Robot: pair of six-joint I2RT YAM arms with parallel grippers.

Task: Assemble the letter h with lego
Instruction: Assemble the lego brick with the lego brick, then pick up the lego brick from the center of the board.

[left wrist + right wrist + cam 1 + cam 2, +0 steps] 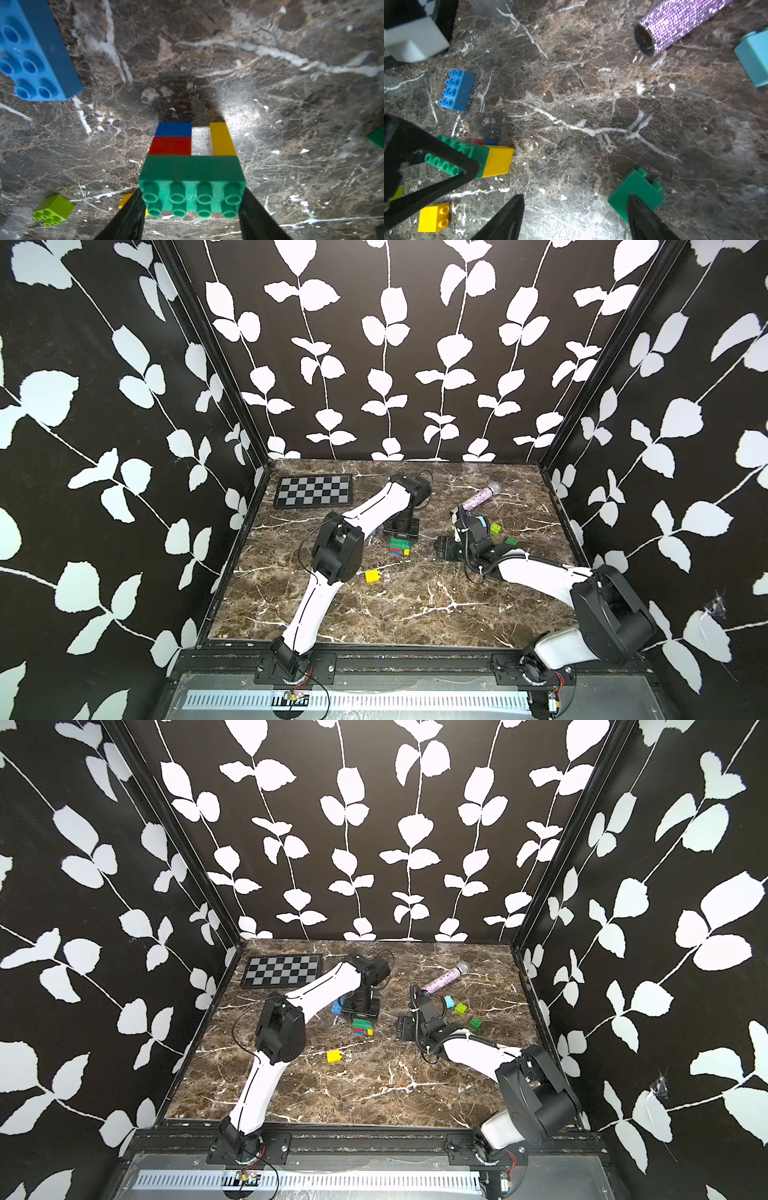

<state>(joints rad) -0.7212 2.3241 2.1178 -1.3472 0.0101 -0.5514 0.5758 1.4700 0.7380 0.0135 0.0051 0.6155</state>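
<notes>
Nearest, well in from the near edge of the tabletop [415, 614], a loose yellow brick [374, 576] lies alone. Further in, at mid-table, the part-built letter [400, 547] rests with its long green brick [191, 168] running alongside the near edge. A red-and-blue leg [171, 138] and a yellow leg [222, 139] point down toward the table.

The left claw [192, 193] reaches down from above. Its fingers [128, 209] sit against the long brick's two short ends and look clamped on it.

Toward the right edge, the right claw [575, 197] has its jaws wide apart with nothing between them. One finger overlaps a small dark green brick [623, 187]; whether they touch I cannot tell. The right arm is much the nearer to that brick, and the letter lies from it toward the left edge, so carrying it there looks like the next move.
</notes>
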